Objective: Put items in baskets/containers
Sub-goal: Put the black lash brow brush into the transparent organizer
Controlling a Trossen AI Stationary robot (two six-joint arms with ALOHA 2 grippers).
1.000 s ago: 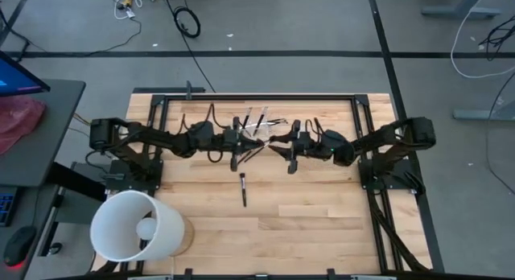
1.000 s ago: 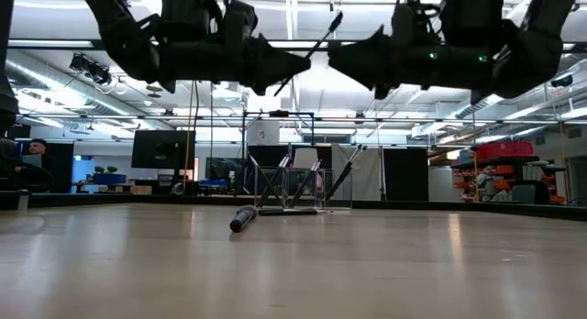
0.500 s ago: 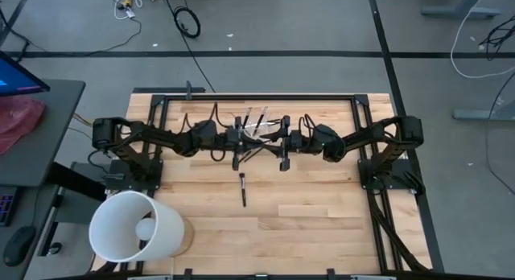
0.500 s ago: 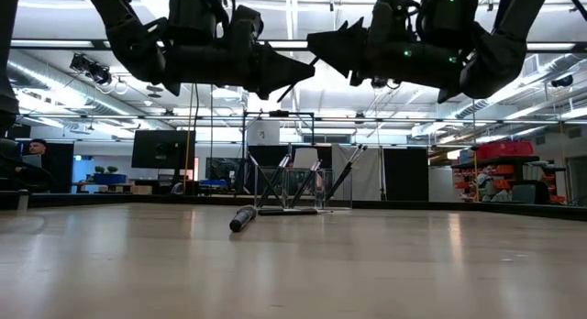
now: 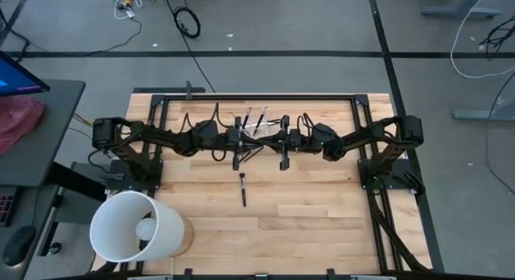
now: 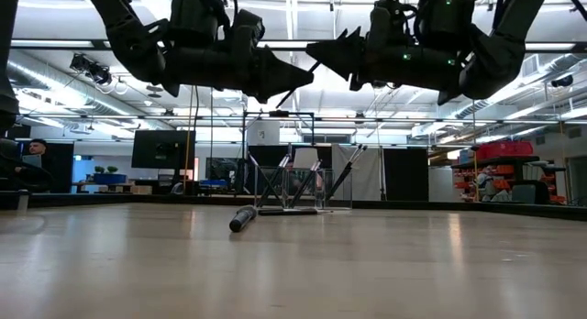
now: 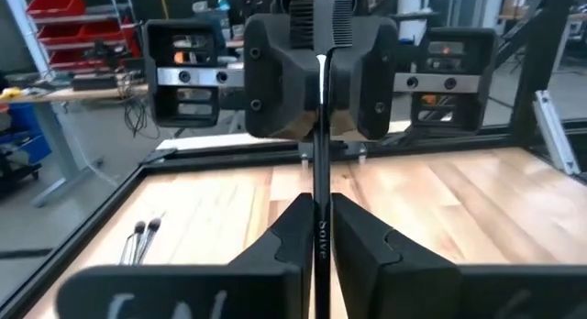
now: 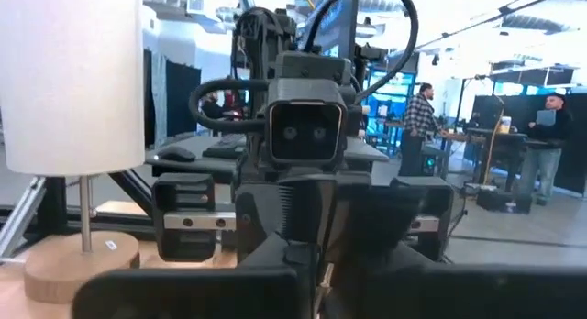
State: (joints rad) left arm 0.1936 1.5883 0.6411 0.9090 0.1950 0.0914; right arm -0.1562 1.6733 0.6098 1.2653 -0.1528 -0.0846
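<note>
High above the table my two grippers face each other tip to tip, with one dark thin brush spanning between them. My left gripper is starting to open around its handle, and my right gripper is shut on its other end. On the table below, toward the far edge, stands the clear holder, also seen from above, with several brushes leaning in it. Another brush lies flat on the wood in front of it. My left gripper is loosening its hold on the brush's dark handle between its two fingers, which run level along it from the table's left. The brush is lifted clear of the table. My right gripper closes its two fingers on the brush's far, paler end, coming level from the table's right. Its own body hides the exact spot in the right wrist view.
A large white cylinder on a wooden foot stands at the near left corner. A black frame runs round the table. People stand in the room behind.
My right gripper has travelled toward the table's left, up to my left gripper, and now meets the free end of the brush. The brush, which stuck up at a slant from my left gripper, now lies between the two grippers. My left arm has kept still.
</note>
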